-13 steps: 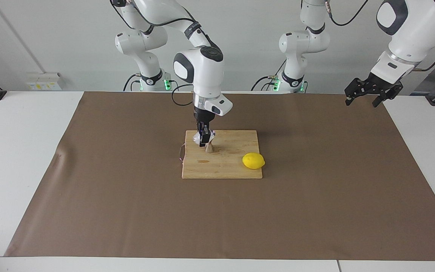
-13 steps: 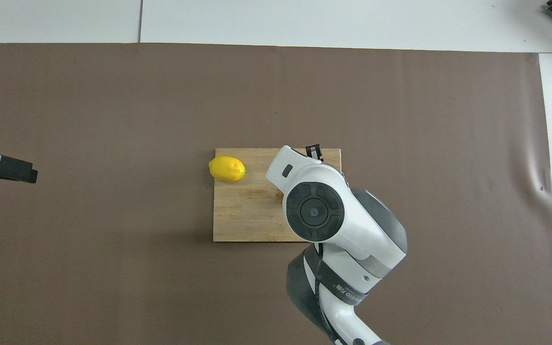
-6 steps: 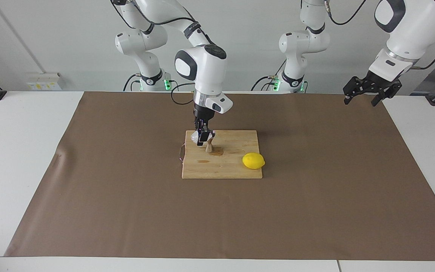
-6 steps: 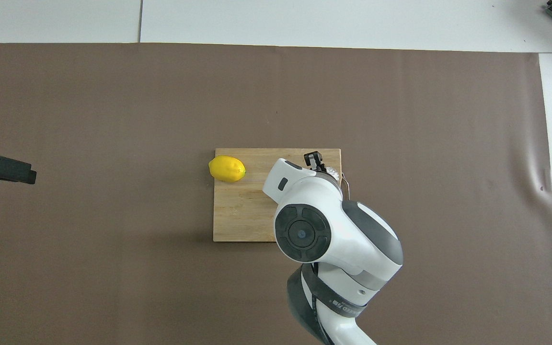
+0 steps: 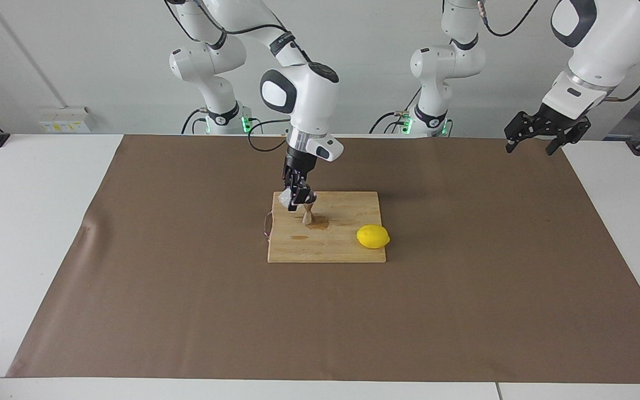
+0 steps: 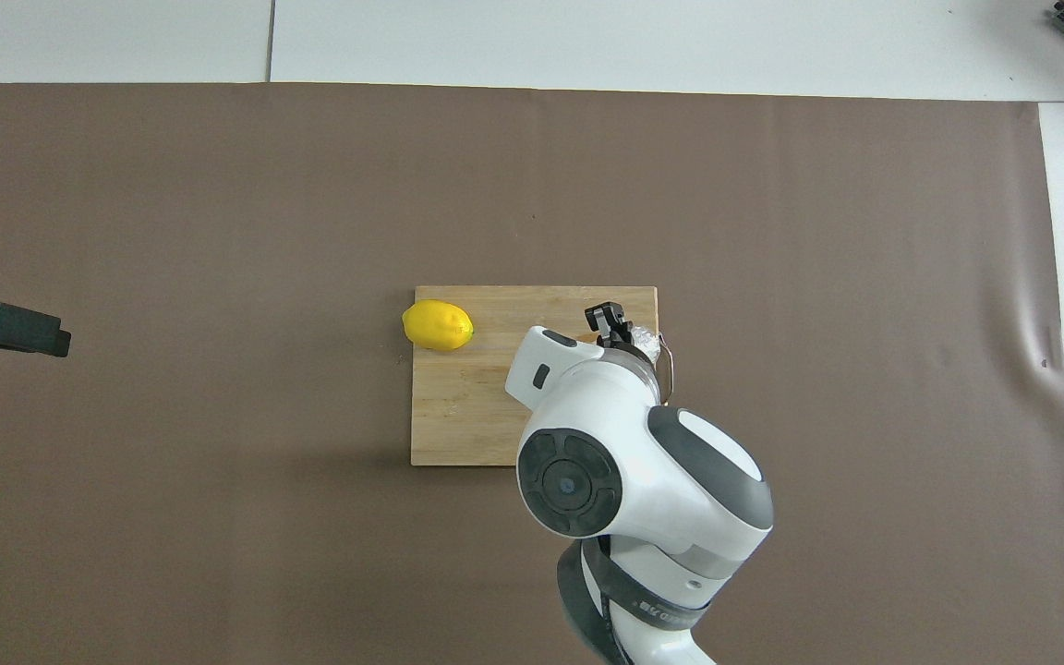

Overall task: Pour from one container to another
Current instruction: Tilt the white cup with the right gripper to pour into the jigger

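A brown mat (image 5: pixel 320 311) covers the middle of the table, and a wooden cutting board (image 5: pixel 342 247) lies at its centre. The right arm reaches down over the corner of the board nearest the robots at the right arm's end; the left arm waits, its left gripper (image 5: pixel 536 141) raised over the mat's edge at the left arm's end with fingers spread and empty. A lemon (image 5: pixel 373 236) rests on the board's edge toward the left arm's end. The right gripper (image 5: pixel 296 195) is clamped on the translucent cup (image 5: pixel 285 199), held tilted in the air just above and beside the steel jigger (image 5: pixel 308 214), which stands upright on the board. A dark wet-looking patch (image 5: pixel 320 224) lies on the wood at the jigger's foot; it may be spilled liquid. Judged from this arrangement, the step in hand is the pour itself or its end: the cup is tipped with its mouth close to the jigger's upper cone. Whether any content remains in the cup cannot be told. The next move calls for keeping the cup's lip centred over the narrow jigger mouth, then returning the cup to upright and setting it down clear of the jigger without knocking it.
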Robot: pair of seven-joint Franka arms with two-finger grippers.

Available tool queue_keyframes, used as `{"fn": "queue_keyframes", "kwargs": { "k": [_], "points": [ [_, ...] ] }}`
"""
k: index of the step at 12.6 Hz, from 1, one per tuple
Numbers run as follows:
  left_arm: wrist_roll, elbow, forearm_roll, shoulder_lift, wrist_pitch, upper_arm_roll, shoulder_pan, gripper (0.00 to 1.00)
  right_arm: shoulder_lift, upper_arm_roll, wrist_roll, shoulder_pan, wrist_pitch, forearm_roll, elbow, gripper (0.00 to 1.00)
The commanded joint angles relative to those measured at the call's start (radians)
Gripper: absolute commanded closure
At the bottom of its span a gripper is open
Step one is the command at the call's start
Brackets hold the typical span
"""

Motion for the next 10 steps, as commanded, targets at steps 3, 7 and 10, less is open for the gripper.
{"fn": "queue_keyframes", "kwargs": {
  "k": [3, 7, 10],
  "points": [
    [0.000, 0.009, -0.008, -0.004, -0.017, -0.006, 0.010, 0.00, -0.045, 0.006, 0.039, 0.029, -0.030, -0.083, -0.041, 1.00],
    [0.006, 0.007, -0.008, -0.004, -0.017, -0.006, 0.010, 0.00, -0.047, 0.006, 0.039, 0.030, -0.052, -0.105, -0.042, 1.00],
    [-0.003, 0.004, -0.006, -0.006, -0.015, -0.005, 0.008, 0.00, -0.051, 0.006, 0.039, 0.032, -0.058, -0.128, -0.042, 1.00]
  ]
}}
